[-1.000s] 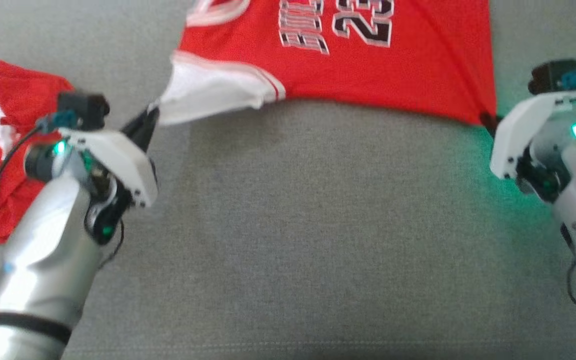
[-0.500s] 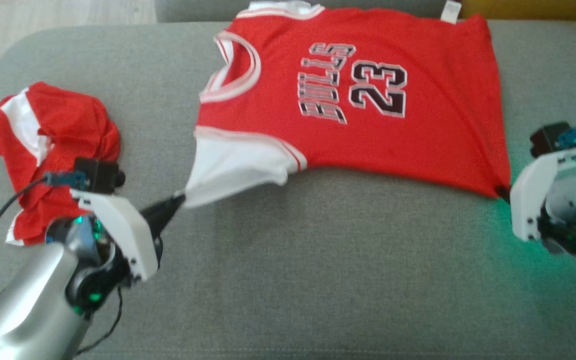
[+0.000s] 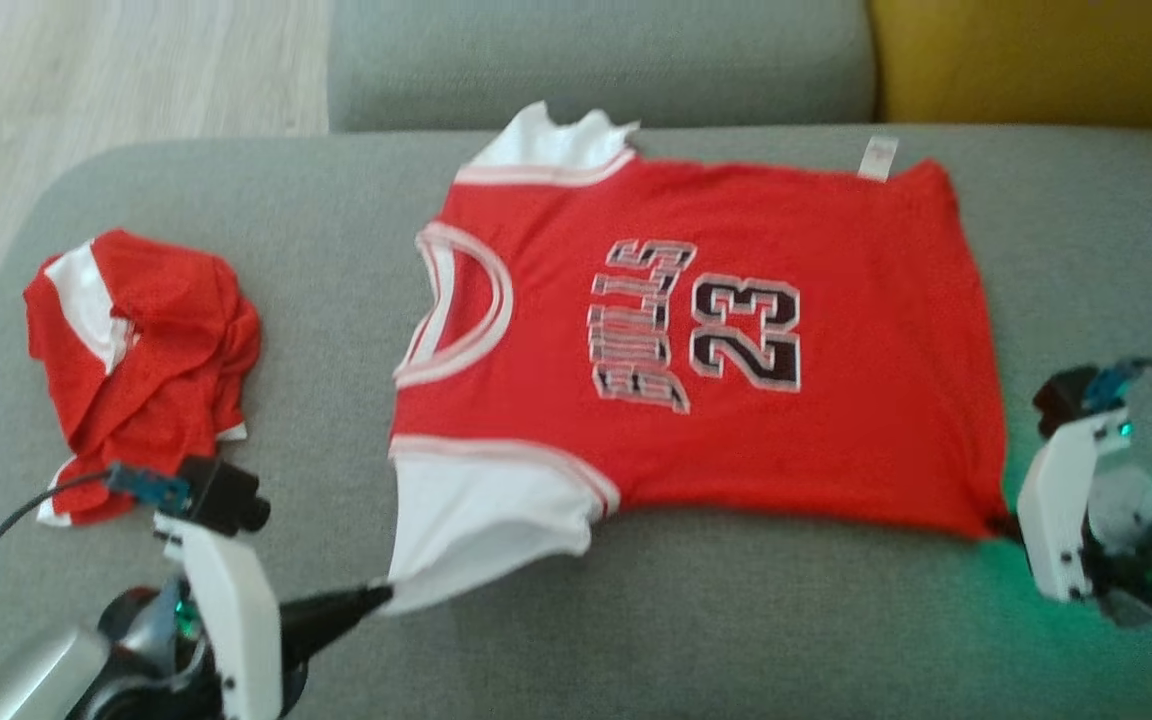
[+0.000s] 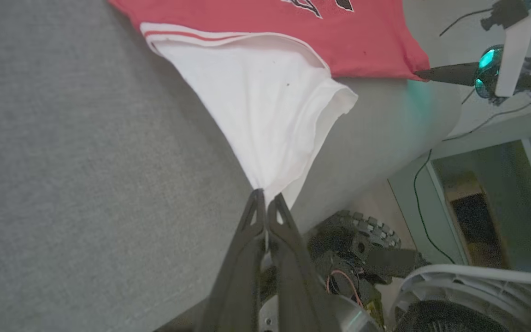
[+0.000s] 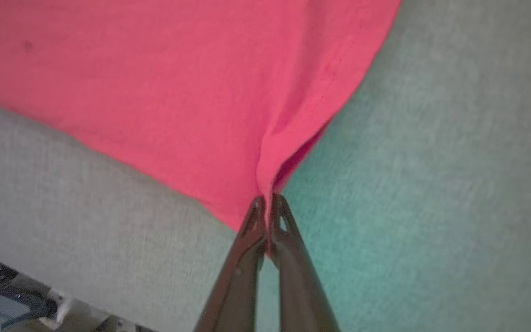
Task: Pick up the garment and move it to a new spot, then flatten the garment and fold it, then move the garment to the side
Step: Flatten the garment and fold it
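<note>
Dark-fingered left gripper (image 3: pixel 381 597), pinched shut on the tip of the white sleeve of the red basketball jersey (image 3: pixel 866 330), near the front edge of the grey fabric sofa seat (image 3: pixel 636 630). Same pinch in the left wrist view (image 4: pixel 265 196), cloth drawn to a point between closed fingers. Right gripper (image 3: pixel 1006 525) likewise clamped, on the red hem corner toward the seat's right edge; confirmed up close (image 5: pixel 268 200).

Compared with a second ago: whole head view shifted, but the cloth has also been dragged toward the seat's front edge. Both pinches unchanged. Shows the jersey whole, spread face-up across the middle of the seat, near side pulled straight between the two grips. Suggests the move to a new spot is still under way and flattening is well along, with folding not yet begun.

Reads "BULLS" above "23" in black, white-outlined characters, turned sideways. Small white label (image 3: pixel 878 158) at the far hem, print illegible.

Crumpled red-and-white garment (image 3: pixel 136 340) near the left edge, apart from the jersey.
</note>
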Controlling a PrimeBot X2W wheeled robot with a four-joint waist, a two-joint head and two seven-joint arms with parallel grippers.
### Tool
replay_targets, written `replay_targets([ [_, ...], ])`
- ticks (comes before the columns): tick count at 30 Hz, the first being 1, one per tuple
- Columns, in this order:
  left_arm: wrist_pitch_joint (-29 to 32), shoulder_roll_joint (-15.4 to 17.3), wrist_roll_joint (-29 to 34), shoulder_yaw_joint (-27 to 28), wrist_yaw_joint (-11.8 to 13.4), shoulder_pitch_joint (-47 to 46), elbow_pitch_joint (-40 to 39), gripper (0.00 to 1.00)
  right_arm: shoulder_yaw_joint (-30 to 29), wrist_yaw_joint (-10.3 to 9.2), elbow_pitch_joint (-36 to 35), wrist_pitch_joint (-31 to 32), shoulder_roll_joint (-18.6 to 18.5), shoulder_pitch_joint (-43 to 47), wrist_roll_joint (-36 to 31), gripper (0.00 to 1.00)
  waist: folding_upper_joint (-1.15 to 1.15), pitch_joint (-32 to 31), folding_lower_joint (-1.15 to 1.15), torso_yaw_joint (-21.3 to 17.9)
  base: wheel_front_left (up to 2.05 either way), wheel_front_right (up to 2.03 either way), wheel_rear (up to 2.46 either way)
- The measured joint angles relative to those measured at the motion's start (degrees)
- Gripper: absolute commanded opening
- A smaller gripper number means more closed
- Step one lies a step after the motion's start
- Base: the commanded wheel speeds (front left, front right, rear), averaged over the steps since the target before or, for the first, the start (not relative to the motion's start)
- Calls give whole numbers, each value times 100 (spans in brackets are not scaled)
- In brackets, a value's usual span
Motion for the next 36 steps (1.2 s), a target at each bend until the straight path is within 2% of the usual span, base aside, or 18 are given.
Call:
replay_targets([
  [8, 580, 461, -521, -31, 71, 387, -682, 0, 125, 0, -553, 761, -380, 331, 550, 0, 0, -232, 0, -131, 0, 0, 0],
  [15, 793, 776, -646, -53, 159, 685, -1001, 0, 196, 0, -1034, 1094, -651, 566, 602, 0, 0, -252, 0, -190, 0, 0, 0],
  [23, 642, 782, -526, 160, 205, 396, -1047, 0, -112, 0, -1093, 1093, -601, 550, 512, 0, 0, -135, 0, -282, 0, 0, 0],
  [28, 641, 756, -32, 164, 300, -195, -876, 0, -337, 0, -995, 1092, -401, 410, 382, 0, 0, -67, 0, -340, 0, 0, 0],
  [36, 546, 255, 289, 162, 302, -1179, -422, 0, -570, 0, -871, 1087, -146, 17, 112, 0, 0, 103, 0, -448, 0, 0, 0],
])
